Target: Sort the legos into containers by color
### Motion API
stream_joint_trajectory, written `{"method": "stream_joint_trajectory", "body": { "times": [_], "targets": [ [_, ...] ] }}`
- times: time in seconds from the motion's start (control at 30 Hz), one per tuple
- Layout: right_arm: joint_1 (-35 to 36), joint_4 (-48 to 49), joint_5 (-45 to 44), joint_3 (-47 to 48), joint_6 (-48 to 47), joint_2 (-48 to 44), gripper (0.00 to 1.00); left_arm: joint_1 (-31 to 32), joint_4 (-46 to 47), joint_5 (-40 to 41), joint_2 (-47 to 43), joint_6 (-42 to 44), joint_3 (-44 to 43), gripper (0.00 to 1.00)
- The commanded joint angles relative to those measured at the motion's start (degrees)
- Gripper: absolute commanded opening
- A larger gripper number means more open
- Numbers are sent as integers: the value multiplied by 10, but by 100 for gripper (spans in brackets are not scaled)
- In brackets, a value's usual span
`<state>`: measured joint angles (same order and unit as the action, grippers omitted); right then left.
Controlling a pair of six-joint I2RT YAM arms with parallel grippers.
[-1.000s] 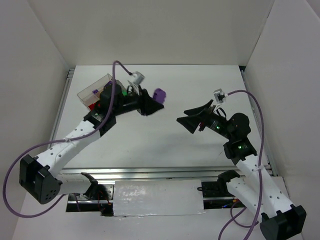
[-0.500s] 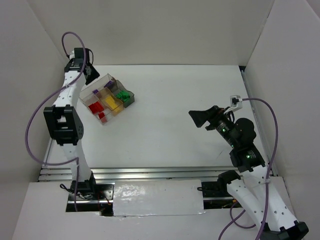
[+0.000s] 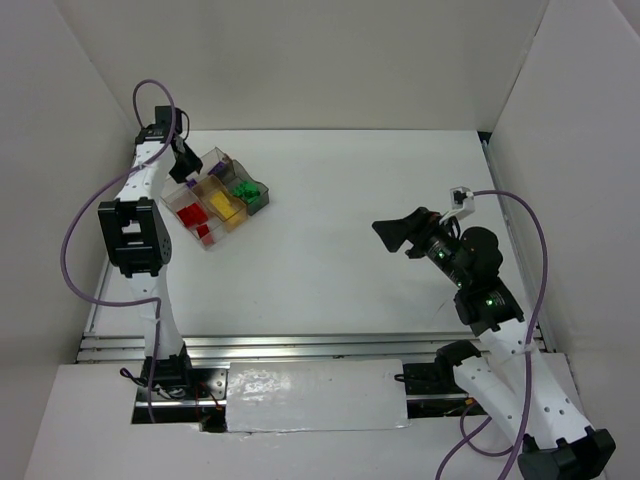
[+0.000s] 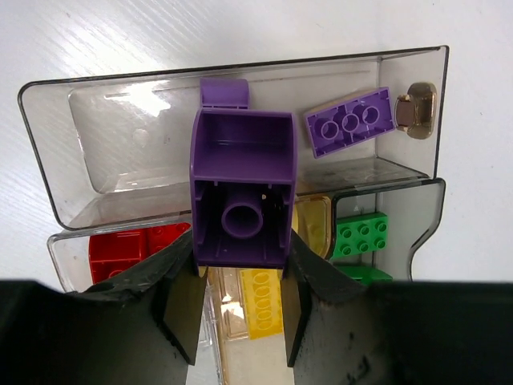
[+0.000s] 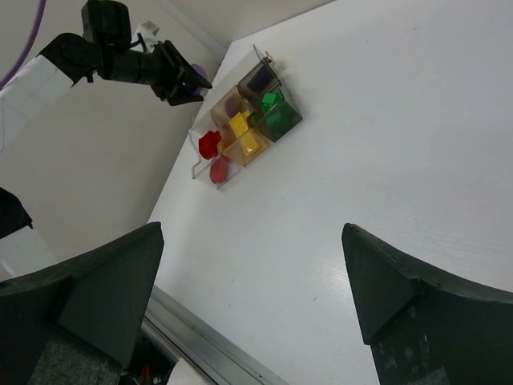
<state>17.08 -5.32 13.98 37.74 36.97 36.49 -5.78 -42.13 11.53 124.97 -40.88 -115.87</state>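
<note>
- The left end effector gripped a purple lego block between its fingers, hollow underside towards the wrist camera, over the far clear compartment of the tray;
- a flat purple brick lay in that compartment; a red brick, a yellow brick and a green brick sat in nearer compartments;
- the tray stood at the far left of the table;
- the right end effector hung wide open and empty over the table's right side, well apart from the tray.

- A robotics lab bench, as far as I can see: a white table boxed in by plain white panels.
- Aluminium rails line the near edge, where the left arm and right arm are mounted.
- Purple cables loop loosely off both arms.
</note>
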Motion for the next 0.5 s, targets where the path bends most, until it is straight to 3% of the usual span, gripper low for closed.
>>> {"method": "stream_joint_trajectory", "body": {
  "times": [0.0, 0.03, 0.1, 0.27, 0.33, 0.47],
  "targets": [
    [-5, 20, 7, 7, -2, 2, 100, -3, 17, -21, 2, 0, 3, 48],
    [-3, 22, 10, 6, -1, 3, 100, -4, 18, -23, 3, 1, 3, 58],
    [-3, 24, 11, 5, 0, 7, 100, -4, 22, -24, 0, 1, 14, 67],
    [-4, 30, 12, 1, 4, 12, 100, -4, 37, -20, -12, 0, 34, 80],
    [-5, 30, 14, 3, 4, 15, 100, -3, 34, -18, -20, -1, 33, 94],
    [-5, 6, 13, 17, -15, 24, 100, 4, 31, -13, -90, 19, 41, 100]
  ]
}}
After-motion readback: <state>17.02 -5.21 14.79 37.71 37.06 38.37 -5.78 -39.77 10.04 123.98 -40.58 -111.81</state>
